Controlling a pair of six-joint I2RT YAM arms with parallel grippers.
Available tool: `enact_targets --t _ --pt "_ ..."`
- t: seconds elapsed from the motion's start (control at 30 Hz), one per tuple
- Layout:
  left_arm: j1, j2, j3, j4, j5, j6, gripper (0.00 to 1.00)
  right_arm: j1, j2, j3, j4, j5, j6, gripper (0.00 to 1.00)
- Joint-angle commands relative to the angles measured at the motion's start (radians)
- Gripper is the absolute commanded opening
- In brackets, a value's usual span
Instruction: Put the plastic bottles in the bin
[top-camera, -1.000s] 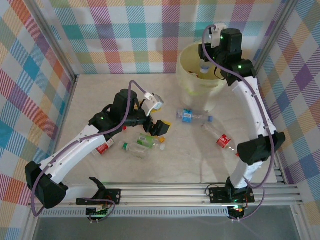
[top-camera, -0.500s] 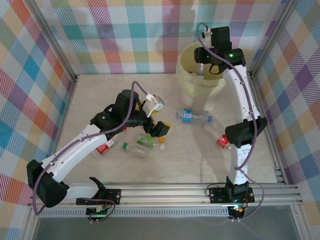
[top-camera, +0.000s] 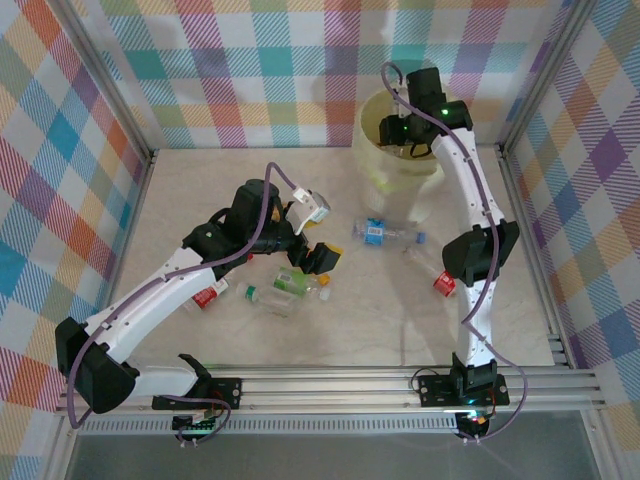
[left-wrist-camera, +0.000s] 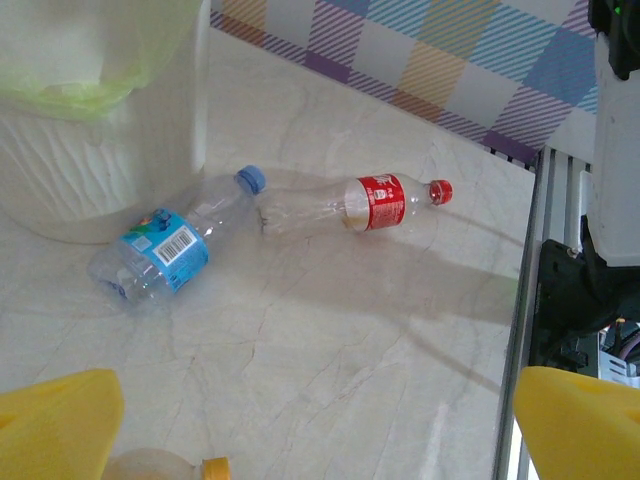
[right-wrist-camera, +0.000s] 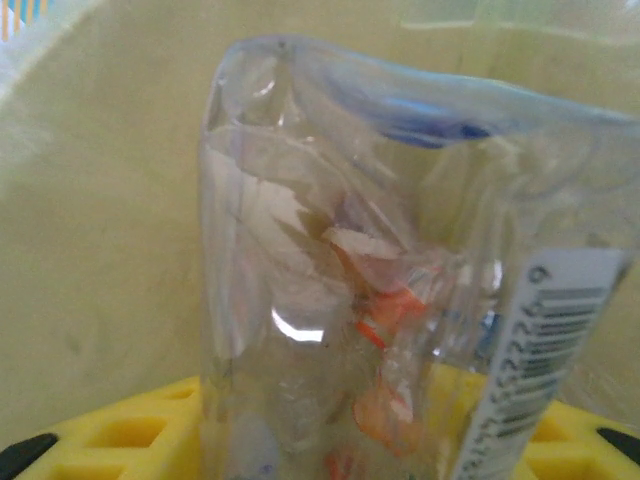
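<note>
You have the bin standing at the upper left. A blue-labelled bottle lies on its side just beside the bin's wall. A red-labelled bottle lies farther from the bin, its base near the blue cap. The left gripper has its yellow fingers spread wide.

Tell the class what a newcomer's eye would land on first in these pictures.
The right hand hangs over the pale-yellow bin at the far right, gripping a clear bottle. On the table lie a blue-label bottle and a red-label bottle, near the open left hand.
</note>
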Motion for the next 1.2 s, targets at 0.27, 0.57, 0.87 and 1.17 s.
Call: enact_targets --t 0.27,0.57,0.87,1.17 --pt "-0.013 0.005 0.028 -0.025 0.003 0.024 1.00 -0.022 0.040 0.024 -0.045 -0.130 0.048 0.61" --pt "-0.013 0.003 0.027 -0.026 0.002 0.026 1.00 -0.028 0.016 0.044 -0.033 -0.169 0.076 0.80" --pt "-0.013 -0.006 0.025 -0.022 0.004 0.023 1.00 -0.029 -0.064 0.043 0.021 -0.159 0.106 0.82" --pt "-0.014 -0.020 0.023 -0.014 0.005 0.018 1.00 -0.029 -0.231 -0.088 0.146 -0.174 0.117 0.83"
